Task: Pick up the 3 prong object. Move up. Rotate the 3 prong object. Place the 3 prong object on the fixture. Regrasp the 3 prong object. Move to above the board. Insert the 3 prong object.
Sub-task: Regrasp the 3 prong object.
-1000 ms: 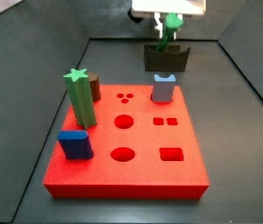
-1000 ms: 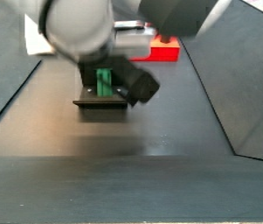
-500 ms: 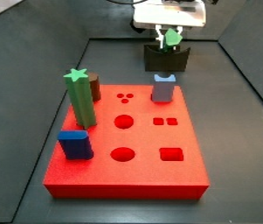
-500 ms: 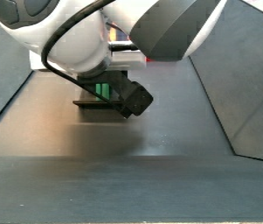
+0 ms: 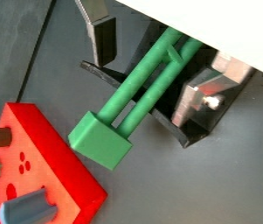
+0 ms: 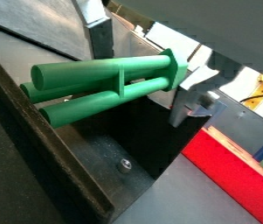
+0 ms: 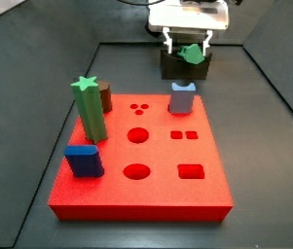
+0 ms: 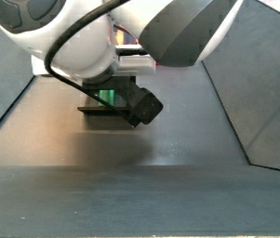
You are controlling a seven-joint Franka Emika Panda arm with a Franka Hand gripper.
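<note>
The 3 prong object (image 5: 140, 92) is laid in the fixture (image 7: 185, 64) at 12 o'clock; the end effector (image 7: 187, 41) is spread open. An off-centre regrasp is judged liable to tilt it.

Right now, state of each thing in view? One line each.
3 prong object: lying tilted in the fixture's notch, not gripped.
Fixture: on the floor behind the board, holding the piece.
Gripper: open, straddling the piece above the fixture.
Board: three-dot holes empty.
</note>
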